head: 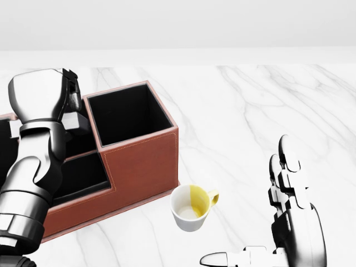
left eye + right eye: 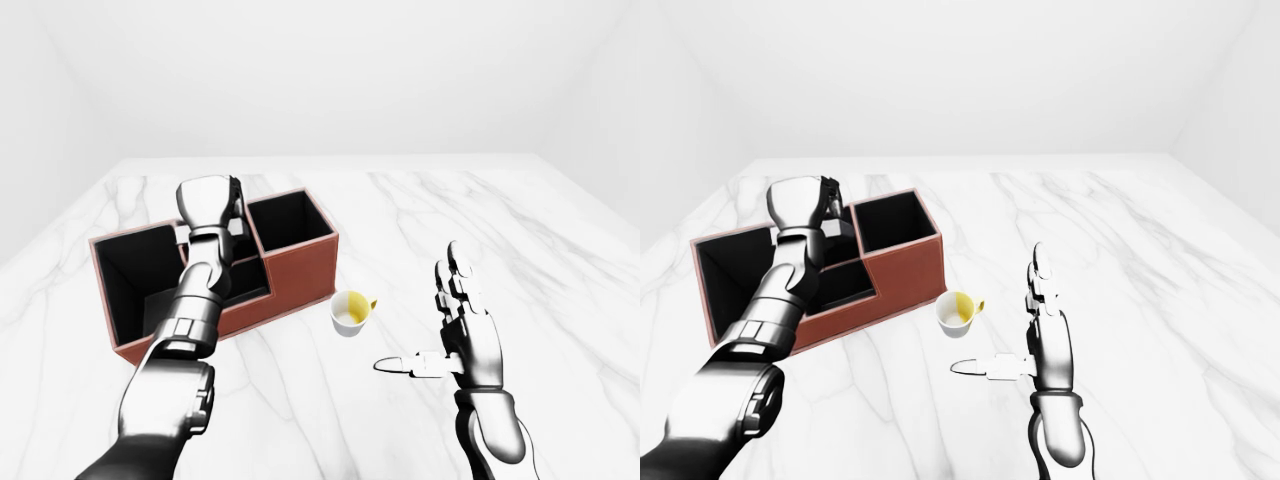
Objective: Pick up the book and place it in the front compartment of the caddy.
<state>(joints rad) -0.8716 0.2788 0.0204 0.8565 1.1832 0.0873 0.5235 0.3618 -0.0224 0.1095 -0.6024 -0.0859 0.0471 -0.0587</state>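
The book shows only in part; left hand [image 2: 208,215] (grip unclear) over the caddy [image 2: 300,265] could nudge it; right hand [image 2: 462,335] spread.

White marble tabletop with grey veining [image 2: 420,210]: fills lower part of all views, narrows toward far edge. Plain white far wall [image 2: 330,70]: matt, featureless. Plain white left side wall [image 2: 40,150] and plain white right side wall [image 2: 1240,110]: meet far wall at faint vertical corners. Light: even, diffuse; soft shadows on marble.
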